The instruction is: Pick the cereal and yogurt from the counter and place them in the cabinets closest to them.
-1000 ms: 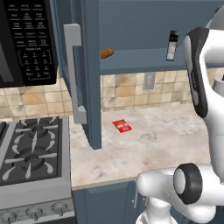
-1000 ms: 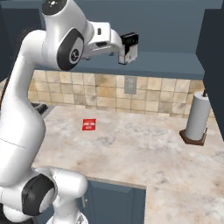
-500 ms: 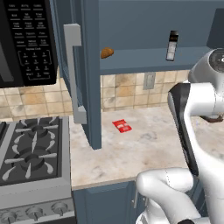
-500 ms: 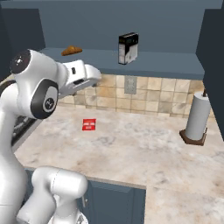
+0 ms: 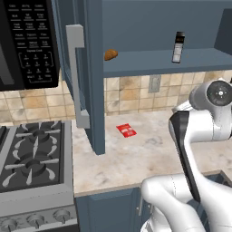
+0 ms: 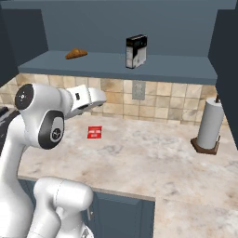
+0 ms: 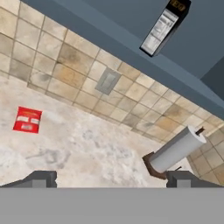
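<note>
The worktop [image 6: 139,153] is beige marbled stone with a pale front edge, backed by a tan tiled wall carrying a grey outlet plate [image 6: 138,90]. Dark blue base units run below the front edge. At the left of the left base view, a gas stove [image 5: 34,158] adjoins the worktop, with a black microwave [image 5: 27,43] mounted above it.

Above the worktop, the cabinets [image 5: 97,77] stand open, one door with a long grey bar handle swung outward. The blue shelf [image 6: 116,65] inside carries two items. The cereal [image 6: 136,51] stands upright on the shelf, right of centre in the right base view. A small brown item [image 6: 76,54], possibly bread, lies to its left, well apart.

A small flat red packet [image 6: 94,132] lies on the worktop near the tiled wall. A paper towel roll [image 6: 209,123] stands upright on a dark base at the right end, near the wall.

The hand [image 7: 111,178] is open: in the hand view its two dark fingertips stand wide apart with nothing between them, above the worktop and clear of every item. In the right base view the arm's forward end sits above the red packet, but the fingers themselves are hard to make out there.

Print on the cereal box is too small to read. In the hand view the scene appears rolled, so the shelf runs diagonally and the cereal box is cut at the top edge.
</note>
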Available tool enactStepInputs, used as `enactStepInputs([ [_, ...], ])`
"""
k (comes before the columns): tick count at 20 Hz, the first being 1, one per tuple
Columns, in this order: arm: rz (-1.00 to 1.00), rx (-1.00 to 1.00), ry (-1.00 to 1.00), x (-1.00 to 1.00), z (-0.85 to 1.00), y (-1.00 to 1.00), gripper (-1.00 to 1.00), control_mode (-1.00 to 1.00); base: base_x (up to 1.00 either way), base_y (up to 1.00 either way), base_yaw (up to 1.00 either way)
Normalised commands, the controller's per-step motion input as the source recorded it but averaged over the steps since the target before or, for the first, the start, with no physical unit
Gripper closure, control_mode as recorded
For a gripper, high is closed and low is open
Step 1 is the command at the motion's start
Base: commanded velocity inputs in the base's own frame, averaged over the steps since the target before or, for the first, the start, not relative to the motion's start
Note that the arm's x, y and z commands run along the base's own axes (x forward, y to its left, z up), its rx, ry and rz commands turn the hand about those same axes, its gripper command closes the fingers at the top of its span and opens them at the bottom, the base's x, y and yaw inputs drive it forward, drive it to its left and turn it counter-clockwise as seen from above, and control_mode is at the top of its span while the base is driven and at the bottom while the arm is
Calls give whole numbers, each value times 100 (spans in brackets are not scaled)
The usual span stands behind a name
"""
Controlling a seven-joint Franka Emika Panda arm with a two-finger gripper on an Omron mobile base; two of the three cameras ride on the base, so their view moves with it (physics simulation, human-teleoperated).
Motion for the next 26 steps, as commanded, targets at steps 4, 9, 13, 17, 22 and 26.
enactStepInputs([
  [4,0,0,0,0,0,0,-100,-100,0,0,0],
  [9,0,0,0,-2,0,0,-100,100,-5,0,0],
  [13,0,0,0,0,0,0,-100,100,-46,0,0],
  [17,0,0,0,0,0,0,-100,100,-66,0,0],
  [22,0,0,0,0,0,0,-100,100,-70,0,0],
  [26,0,0,0,0,0,0,-100,100,-67,0,0],
])
